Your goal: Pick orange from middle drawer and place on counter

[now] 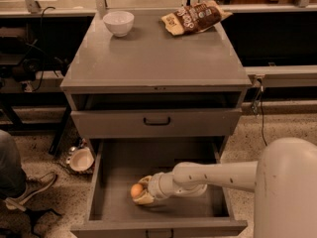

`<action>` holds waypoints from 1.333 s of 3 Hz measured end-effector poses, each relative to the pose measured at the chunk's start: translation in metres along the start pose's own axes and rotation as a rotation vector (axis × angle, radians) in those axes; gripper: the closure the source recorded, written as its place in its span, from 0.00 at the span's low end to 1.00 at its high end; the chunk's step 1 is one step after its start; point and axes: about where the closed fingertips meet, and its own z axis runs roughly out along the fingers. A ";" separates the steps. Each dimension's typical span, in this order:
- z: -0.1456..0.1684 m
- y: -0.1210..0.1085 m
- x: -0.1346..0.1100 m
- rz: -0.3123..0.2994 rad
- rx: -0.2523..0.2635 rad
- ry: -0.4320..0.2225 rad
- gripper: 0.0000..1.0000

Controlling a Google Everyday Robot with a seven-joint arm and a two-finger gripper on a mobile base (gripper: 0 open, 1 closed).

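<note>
Gripper (140,193) in middle drawer (118,168), pointing left, jaws clamped on round orange (136,190)

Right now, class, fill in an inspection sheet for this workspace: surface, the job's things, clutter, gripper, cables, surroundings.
Surface: gray counter, the cabinet's flat top.
Job's things: orange lies in the open middle drawer, front left part of its floor; not yet on the counter.
Clutter: white bowl and chip bag along the counter's back.
Gripper: gripper down in the drawer, right at the orange.
Cables: black cable left of the cabinet; another cable hanging at right.
Surroundings: closed drawer above; dish on the floor; a person's shoe at left.
</note>
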 end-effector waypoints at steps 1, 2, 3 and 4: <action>-0.022 0.002 -0.010 -0.003 0.022 -0.052 0.91; -0.077 0.002 -0.022 0.006 0.078 -0.095 1.00; -0.142 0.003 -0.040 0.004 0.154 -0.105 1.00; -0.159 -0.006 -0.045 -0.016 0.187 -0.095 1.00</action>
